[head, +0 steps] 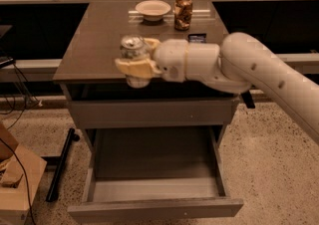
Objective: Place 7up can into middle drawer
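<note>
The 7up can shows its silver top and pale body and stands upright in my gripper, whose fingers are shut around it. The gripper holds it over the front edge of the table top, left of centre. My arm reaches in from the right. Below, the middle drawer is pulled out and open, a wide grey tray with a low front lip. The can is above and behind the drawer's opening. The can's lower body is partly hidden by the fingers.
A pale bowl, an orange-brown patterned can and a small dark object sit at the back of the table. A closed drawer front is above the open drawer. A cardboard box and a black stand leg are on the floor at left.
</note>
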Available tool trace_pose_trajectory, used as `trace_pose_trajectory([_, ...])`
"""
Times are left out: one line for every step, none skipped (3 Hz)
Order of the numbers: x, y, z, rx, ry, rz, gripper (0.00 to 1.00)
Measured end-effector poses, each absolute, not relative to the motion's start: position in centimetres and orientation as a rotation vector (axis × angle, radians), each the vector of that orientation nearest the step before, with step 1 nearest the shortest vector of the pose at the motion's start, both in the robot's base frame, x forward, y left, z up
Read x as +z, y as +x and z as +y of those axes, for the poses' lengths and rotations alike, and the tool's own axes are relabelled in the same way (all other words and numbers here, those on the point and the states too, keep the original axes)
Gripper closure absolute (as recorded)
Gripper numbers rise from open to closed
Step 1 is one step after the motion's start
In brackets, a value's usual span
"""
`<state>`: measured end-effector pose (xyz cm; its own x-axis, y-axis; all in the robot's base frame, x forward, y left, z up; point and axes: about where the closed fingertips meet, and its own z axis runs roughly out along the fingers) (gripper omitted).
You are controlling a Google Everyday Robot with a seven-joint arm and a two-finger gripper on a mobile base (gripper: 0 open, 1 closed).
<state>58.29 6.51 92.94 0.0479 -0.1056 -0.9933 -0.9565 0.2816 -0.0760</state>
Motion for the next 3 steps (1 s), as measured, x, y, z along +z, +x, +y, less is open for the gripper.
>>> trace_pose_trajectory([86.3, 52.7, 4.1, 0.992, -1.074, 1.447, 1.00])
trace_pose_trajectory([79.4, 50.4, 4.1, 1.071, -1.023, 1.551, 1.00])
trace_pose_trajectory([72.5, 51.0, 4.8, 1.119, -0.950, 1.629, 1.00])
